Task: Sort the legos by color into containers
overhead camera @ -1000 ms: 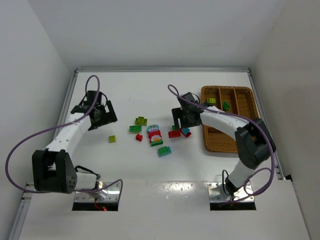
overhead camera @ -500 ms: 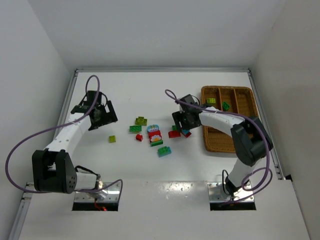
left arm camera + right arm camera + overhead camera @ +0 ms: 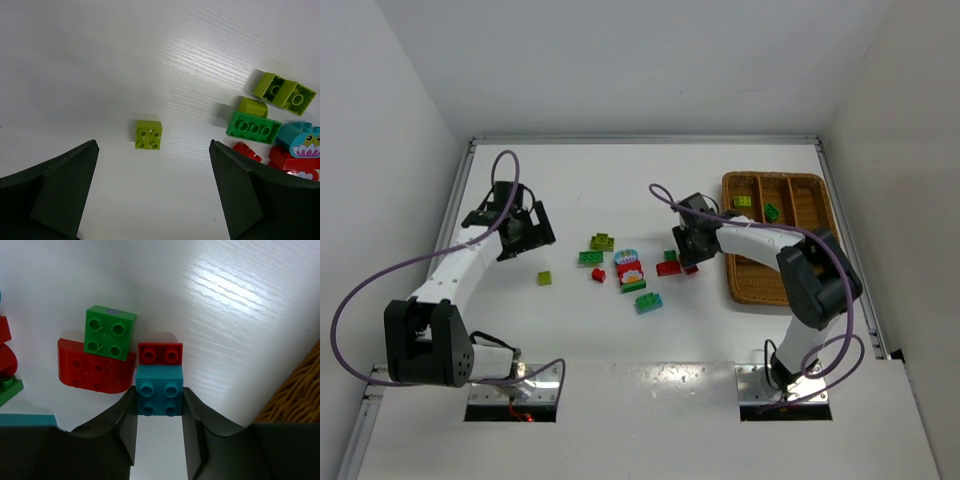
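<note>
Since a second ago my right arm (image 3: 760, 238) has slid a little toward the near edge. Its right jaws, which stood spread, have come in on a teal-blue square plastic brick (image 3: 160, 396). The two dark fingers (image 3: 125, 420) now press its opposite flat sides, and it still sits on a red brick. My left arm (image 3: 460, 270) has not moved. Its left jaws are spread wide above a lone lime-green square brick (image 3: 148, 135) and touch nothing.

The right arm reaches forward and left from its base, its elbow over the near end of the brown woven wicker tray (image 3: 760, 285) and its wrist tipped down at the counter. The left arm stretches forward, its wrist angled down and inward.

The teal-blue brick lies flat, studs up, just left of the tray's wicker wall. It is square, so it has no real long axis. The red brick (image 3: 160, 353) lies under it, two of its studs showing past the far edge. Beside them a dark green square brick (image 3: 110, 332) sits on a red rounded brick (image 3: 95, 372).

In the overhead view two small green pieces seem to lie in the tray's far compartments, though they are too small to make out properly.
</note>
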Tool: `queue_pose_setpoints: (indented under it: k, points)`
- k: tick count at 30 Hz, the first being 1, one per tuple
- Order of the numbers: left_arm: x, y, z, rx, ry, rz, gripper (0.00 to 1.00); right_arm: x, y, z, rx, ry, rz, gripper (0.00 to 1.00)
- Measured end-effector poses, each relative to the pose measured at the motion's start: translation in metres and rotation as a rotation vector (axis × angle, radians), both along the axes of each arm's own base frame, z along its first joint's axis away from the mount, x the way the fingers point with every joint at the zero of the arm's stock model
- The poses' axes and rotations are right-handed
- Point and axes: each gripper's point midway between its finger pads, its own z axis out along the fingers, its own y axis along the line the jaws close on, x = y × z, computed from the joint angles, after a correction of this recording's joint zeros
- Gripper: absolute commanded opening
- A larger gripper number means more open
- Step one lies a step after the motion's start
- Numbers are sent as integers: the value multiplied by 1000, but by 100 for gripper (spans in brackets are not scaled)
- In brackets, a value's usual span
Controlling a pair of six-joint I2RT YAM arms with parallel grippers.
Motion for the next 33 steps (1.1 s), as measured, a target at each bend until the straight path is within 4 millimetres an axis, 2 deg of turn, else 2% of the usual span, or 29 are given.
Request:
queue_pose_setpoints:
  k: [1,2,4,6,10,13,16,18,24,28,33]
  points:
    - [0,0,0,-2,0,-1,100,0,0,1,0,-3,-4,20]
    - [0,-2,0,-8,1,-6,100,1,-1,3,-1,-8,-9,15]
    - [0,-14,1,-69,-2,-47,100,1,-2,12,11,-24,-19,15]
    - [5,-45,6,-206,-48,-144,100,0,-1,27,42,-48,-24,15]
    - [-1,-119,31,-454,-131,-414,100,-5,12,76,232,-105,5,15]
    - [-15,-172,59,-623,-206,-655,100,-21,21,118,442,-142,55,15]
    - [-38,-205,79,-757,-235,-850,100,-37,36,157,654,-157,138,15]
    - [-52,-217,87,-817,-244,-942,100,-50,50,169,765,-128,208,15]
    - [-79,-235,106,-917,-277,-1150,100,-86,72,174,966,33,315,16]
    - [-91,-244,107,-943,-268,-1232,100,-92,80,187,1040,60,368,16]
    - [-97,-255,104,-943,-239,-1301,97,-98,86,199,1092,75,421,16]
